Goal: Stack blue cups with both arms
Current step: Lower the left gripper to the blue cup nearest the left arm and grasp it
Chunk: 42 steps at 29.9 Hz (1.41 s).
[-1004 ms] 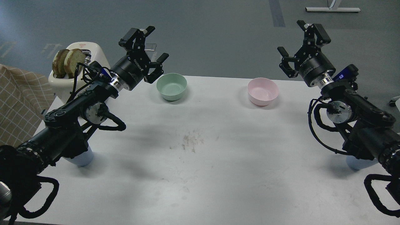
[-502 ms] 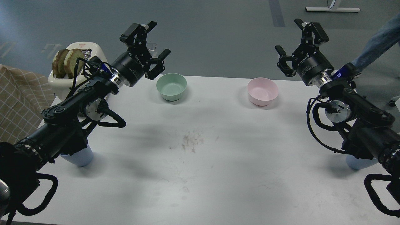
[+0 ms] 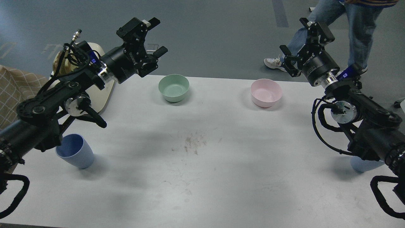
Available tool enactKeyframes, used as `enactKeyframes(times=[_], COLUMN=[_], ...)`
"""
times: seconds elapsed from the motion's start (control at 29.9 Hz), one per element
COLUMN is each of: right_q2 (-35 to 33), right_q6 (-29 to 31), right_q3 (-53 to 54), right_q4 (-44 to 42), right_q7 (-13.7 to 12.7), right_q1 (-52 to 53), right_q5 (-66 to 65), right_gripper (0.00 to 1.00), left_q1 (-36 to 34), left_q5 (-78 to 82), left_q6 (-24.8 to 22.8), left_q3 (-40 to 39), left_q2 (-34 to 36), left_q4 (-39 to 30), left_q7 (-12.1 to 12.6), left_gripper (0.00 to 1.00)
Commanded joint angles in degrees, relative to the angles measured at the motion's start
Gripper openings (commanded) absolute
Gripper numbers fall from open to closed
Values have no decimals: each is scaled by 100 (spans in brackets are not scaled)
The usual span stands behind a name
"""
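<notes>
One blue cup (image 3: 75,151) stands upright near the table's left front edge, its open mouth now in view below my left arm. The second blue cup (image 3: 364,164) stands at the right front, mostly hidden behind my right arm, only its base showing. My left gripper (image 3: 151,44) is open and empty, raised above the table's back edge, left of the mint-green bowl. My right gripper (image 3: 302,41) is open and empty, raised past the table's back right, beyond the pink bowl.
A mint-green bowl (image 3: 173,87) and a pink bowl (image 3: 266,92) stand near the table's back edge. A cream toaster (image 3: 101,95) with bread sits at the back left, partly behind my left arm. A person's legs (image 3: 332,34) are beyond the table. A checked cloth (image 3: 15,95) lies at the left.
My left arm has swung up and to the left, uncovering the left blue cup. My right gripper has barely moved. A person has walked into view behind the table.
</notes>
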Motion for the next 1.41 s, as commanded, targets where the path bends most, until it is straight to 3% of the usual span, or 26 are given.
enactKeyframes(times=[0.0,0.13,0.27,0.5,0.64,0.77,0.94,1.37], right_q2=[-1,-18,-54,-62,-71,-54,-71,-203], right_q6=[0,0,0,0,0,0,0,0], right_q3=[0,0,-9,-18,-18,-18,-35,-44], right_q4=[3,47,91,170,214,223,240,346], right_q7=[0,0,0,0,0,0,0,0], right_q1=[6,6,6,-11,-20,-29,-55,-82], right_q5=[-6,-6,-15,-23,-32,-32,-32,-41], right_gripper=[100,100,100,100,100,100,100,100], left_q1=[113,280,586,1088,1089,1089,1115,1124], left_q5=[822,1586,2744,4452,4664,4682,4682,4673], left_q6=[2,2,2,2,313,657,736,806], left_q3=[-1,8,34,218,946,1483,1862,1906], left_q2=[964,2018,3019,4172,4779,4789,4614,3981], left_q4=[-794,-1462,-1936,-1991,-2008,-1982,-1929,-1639], left_q7=[-9,-44,-313,-313,-313,-313,-313,-313], left_gripper=[99,99,99,99,99,99,99,99])
